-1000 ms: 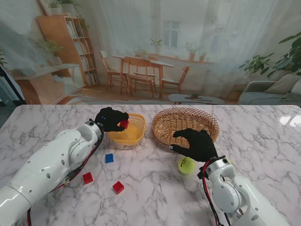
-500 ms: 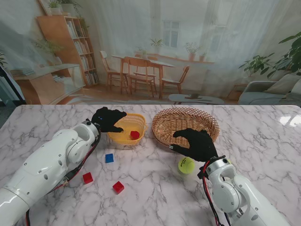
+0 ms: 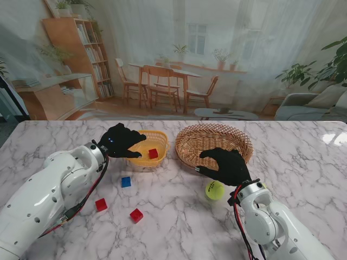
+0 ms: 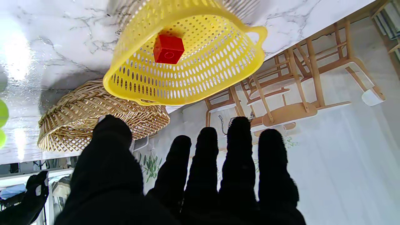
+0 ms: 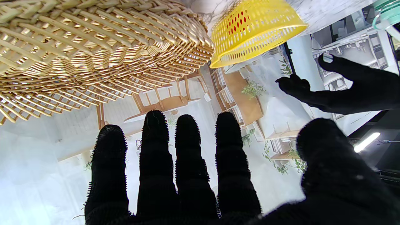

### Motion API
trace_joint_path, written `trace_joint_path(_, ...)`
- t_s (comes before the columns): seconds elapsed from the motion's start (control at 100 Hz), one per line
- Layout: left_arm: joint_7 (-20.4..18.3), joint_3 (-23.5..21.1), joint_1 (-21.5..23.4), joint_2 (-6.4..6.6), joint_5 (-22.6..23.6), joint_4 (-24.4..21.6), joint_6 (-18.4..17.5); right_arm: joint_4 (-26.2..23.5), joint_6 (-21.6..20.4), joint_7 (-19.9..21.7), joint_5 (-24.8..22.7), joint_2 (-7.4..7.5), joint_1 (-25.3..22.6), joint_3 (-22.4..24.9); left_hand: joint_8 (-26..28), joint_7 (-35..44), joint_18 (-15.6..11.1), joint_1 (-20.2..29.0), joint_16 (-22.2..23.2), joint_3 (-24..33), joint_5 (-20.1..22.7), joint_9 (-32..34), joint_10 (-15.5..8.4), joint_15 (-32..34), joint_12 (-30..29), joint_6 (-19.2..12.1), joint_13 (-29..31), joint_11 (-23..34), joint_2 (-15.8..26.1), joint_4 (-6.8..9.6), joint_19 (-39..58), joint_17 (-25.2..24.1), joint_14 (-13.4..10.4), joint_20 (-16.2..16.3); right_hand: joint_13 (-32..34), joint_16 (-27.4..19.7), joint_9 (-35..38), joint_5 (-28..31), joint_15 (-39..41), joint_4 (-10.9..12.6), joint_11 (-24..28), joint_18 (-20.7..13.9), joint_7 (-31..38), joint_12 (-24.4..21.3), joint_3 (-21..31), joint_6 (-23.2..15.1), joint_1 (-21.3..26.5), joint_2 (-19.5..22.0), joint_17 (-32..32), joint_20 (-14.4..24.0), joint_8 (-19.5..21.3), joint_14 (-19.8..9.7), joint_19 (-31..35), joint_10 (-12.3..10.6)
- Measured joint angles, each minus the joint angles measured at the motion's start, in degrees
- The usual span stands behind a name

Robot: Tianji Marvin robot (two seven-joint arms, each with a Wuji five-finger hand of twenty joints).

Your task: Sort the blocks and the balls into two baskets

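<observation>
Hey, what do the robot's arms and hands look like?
Both arms are glossy white rounded shells, the left arm dotted with small screw holes. Red and black cables run along the left arm and the right arm. The left hand and right hand wear fuzzy black gloves.

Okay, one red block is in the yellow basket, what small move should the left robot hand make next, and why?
Probably pull the left robot hand, open and holding nothing, back from the yellow basket toward the blue block, the nearest loose block on the table; the red block already lies inside.

One block (image 3: 153,153) lies in the left basket (image 3: 142,158).
</observation>
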Motion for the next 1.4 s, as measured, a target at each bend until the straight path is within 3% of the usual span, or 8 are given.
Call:
trace_joint_path(0.23,0.8,-6.9,7.5,0.41,4.1,-5.2,-6.5,0.0,0.0,-0.1,-0.1,-0.01,0.0,0.0,1.9,1.9,0.0,0.0,4.8,0.0,2.6,2.7,-0.7,3.4,2.9,0.0,1.1,2.2,0.0,0.00,4.2,1.9,0.0,1.4,0.0,0.0,0.0,0.0,0.0,0.0,0.0,0.0,0.0,0.0,0.0,0.0,0.0,0.0,0.0,0.0,0.0,0.0,0.0,0.0)
trace_joint_path(0.38,0.6,-10.0,12.0,0.83,4.1,-7.8,-7.2,0.1,0.0,-0.1,-0.1,-0.01,0.0,0.0,2.0,2.0,0.0,0.0,5.6,0.0,2.8,2.7,-0.7,3.9,3.5,0.0,1.6,2.7,0.0,0.00,5.0,2.4,0.0,1.5,0.0,0.0,0.0,0.0,0.0,0.0,0.0,0.0,0.0,0.0,0.0,0.0,0.0,0.0,0.0,0.0,0.0,0.0,0.0,0.0)
trace_joint_path(0.64,1.9,-13.2,16.9,1.07,4.4,-8.0,-7.7,0.2,0.0,-0.4,-0.1,-0.01,0.0,0.3,2.0,2.4,0.0,0.0,5.7,0.0,3.4,2.8,-0.7,3.9,3.5,0.0,1.6,2.8,0.0,0.00,5.1,2.5,0.0,2.0,0.0,0.0,0.0,0.0,0.0,0.0,0.0,0.0,0.0,0.0,0.0,0.0,0.0,0.0,0.0,0.0,0.0,0.0,0.0,0.0)
trace_joint_path(0.83,0.8,-13.0,17.2,1.48,4.7,-6.4,-7.4,0.6,0.1,-0.3,-0.2,0.01,0.4,-0.1,2.0,2.5,0.0,0.0,6.3,0.0,3.4,3.4,-0.7,4.4,3.5,0.0,1.7,3.1,0.0,0.00,5.8,2.9,0.0,2.1,0.0,0.0,0.0,0.0,0.0,0.0,0.0,0.0,0.0,0.0,0.0,0.0,0.0,0.0,0.0,0.0,0.0,0.0,0.0,0.0)
trace_joint_path(1.03,1.3,-9.9,15.5,1.86,4.6,-2.0,-3.9,0.8,0.2,-0.1,-0.2,0.02,0.7,-0.4,2.0,2.7,0.0,0.0,6.4,0.0,3.5,3.5,-0.7,4.9,3.6,0.0,1.7,3.5,0.0,0.00,6.4,3.0,0.0,2.1,0.0,0.0,0.0,0.0,0.0,0.0,0.0,0.0,0.0,0.0,0.0,0.0,0.0,0.0,0.0,0.0,0.0,0.0,0.0,0.0)
trace_joint_path(1.4,0.6,-5.5,12.6,1.98,2.3,1.3,-2.3,1.0,0.5,0.4,-0.1,0.06,1.0,-0.8,2.0,2.7,0.0,0.0,6.4,0.0,3.5,3.5,-0.7,5.0,3.6,0.0,1.7,3.6,0.0,0.00,6.4,3.0,0.0,2.1,0.0,0.0,0.0,0.0,0.0,0.0,0.0,0.0,0.0,0.0,0.0,0.0,0.0,0.0,0.0,0.0,0.0,0.0,0.0,0.0)
